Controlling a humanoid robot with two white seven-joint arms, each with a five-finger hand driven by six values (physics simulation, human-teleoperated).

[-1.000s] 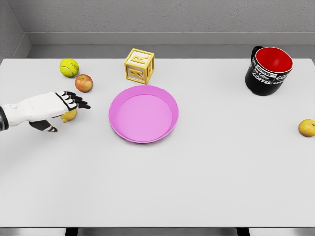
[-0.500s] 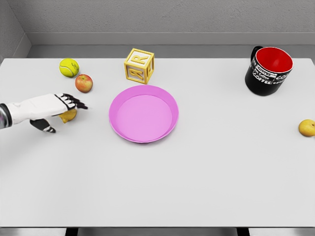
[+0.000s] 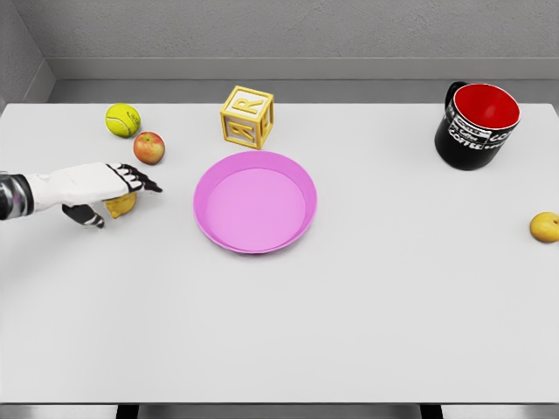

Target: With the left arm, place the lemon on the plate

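Observation:
The lemon lies on the white table left of the pink plate, mostly hidden under my left hand. My left arm comes in from the left edge. Its fingers stretch flat over the top of the lemon and the thumb sits just left of it. The fingers look open, not wrapped around the fruit. The plate holds nothing. My right arm is out of view.
A red apple and a tennis ball sit just behind the hand. A yellow letter block stands behind the plate. At the far right are a black mug and a yellow fruit.
The left hand has moved a little to the right and flattened over the lemon. Its thumb has moved in closer to the fruit. The lemon has not moved.

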